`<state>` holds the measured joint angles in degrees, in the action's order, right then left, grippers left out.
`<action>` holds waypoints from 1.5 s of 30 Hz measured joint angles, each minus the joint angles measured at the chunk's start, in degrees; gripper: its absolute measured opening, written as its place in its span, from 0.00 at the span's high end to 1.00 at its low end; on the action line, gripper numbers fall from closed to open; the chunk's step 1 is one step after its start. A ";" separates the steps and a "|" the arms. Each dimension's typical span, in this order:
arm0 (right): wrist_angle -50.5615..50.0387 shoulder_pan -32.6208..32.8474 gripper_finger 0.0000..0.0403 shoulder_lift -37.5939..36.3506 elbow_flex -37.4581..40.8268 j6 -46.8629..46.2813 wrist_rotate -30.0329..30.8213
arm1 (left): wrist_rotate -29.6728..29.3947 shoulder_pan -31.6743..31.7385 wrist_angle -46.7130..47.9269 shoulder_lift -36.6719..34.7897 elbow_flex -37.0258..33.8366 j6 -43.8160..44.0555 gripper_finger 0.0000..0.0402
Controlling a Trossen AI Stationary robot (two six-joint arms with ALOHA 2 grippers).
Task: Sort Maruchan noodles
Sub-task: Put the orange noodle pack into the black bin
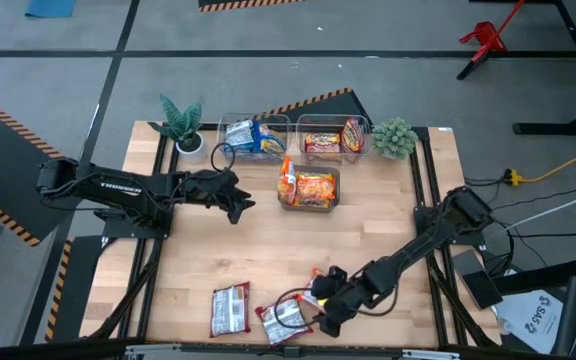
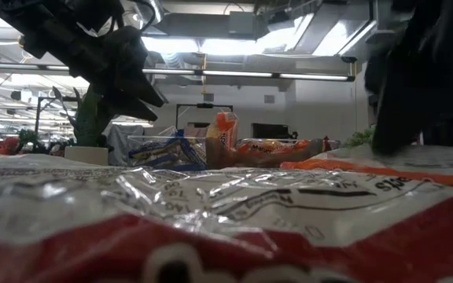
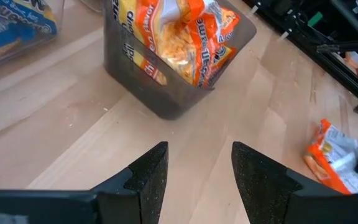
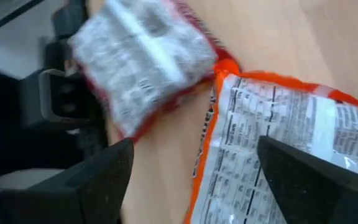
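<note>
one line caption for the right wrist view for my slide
Open right hand over an orange noodle packet, red packet beside it.

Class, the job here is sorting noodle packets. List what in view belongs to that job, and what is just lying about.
Belongs to the job:
- orange packets in the dark tray
- blue packets in a clear bin
- red packets in the second bin
- loose packets near the front edge

Lying about:
- two potted plants

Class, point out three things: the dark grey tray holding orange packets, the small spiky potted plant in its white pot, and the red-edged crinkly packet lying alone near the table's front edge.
Dark grey tray (image 1: 309, 205): high view, its front rim.
Spiky potted plant (image 1: 182, 120): high view, its leaves.
Red-edged packet (image 1: 230, 309): high view, its middle.
</note>
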<state>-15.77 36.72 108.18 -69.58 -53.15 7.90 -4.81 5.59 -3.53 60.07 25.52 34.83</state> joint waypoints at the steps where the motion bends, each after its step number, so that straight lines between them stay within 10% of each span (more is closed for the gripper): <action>1: 0.17 -0.04 0.18 0.55 0.00 -0.76 0.51 | -0.01 -0.24 0.10 0.00 0.00 0.00 0.57; 14: -20.97 -3.87 0.29 -0.69 0.03 -4.73 10.49 | -2.52 -1.86 0.17 0.00 0.00 0.02 0.57; 22: -21.50 -9.95 0.32 -2.37 -1.54 -5.05 0.38 | -2.61 -1.86 0.15 0.00 0.00 -0.69 0.57; 30: -41.55 -6.59 0.37 -5.92 -15.79 -3.96 14.43 | -2.60 -1.88 0.37 0.00 0.00 -0.94 0.57; 34: -55.12 -0.03 0.39 -5.96 -15.80 -24.52 21.44 | -2.59 -1.88 0.45 0.00 0.00 -0.96 0.57; 41: -60.60 7.68 0.36 -8.48 -9.20 -74.25 16.21 | 3.20 -1.86 -0.39 0.00 0.00 -0.46 0.57; 45: -52.23 7.91 0.29 -8.83 -4.70 -77.28 10.24 | 9.15 -1.86 -3.40 0.00 0.00 1.23 0.57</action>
<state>-68.00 44.63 99.34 -74.28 -130.43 18.14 4.35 3.73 -6.93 60.07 25.52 36.06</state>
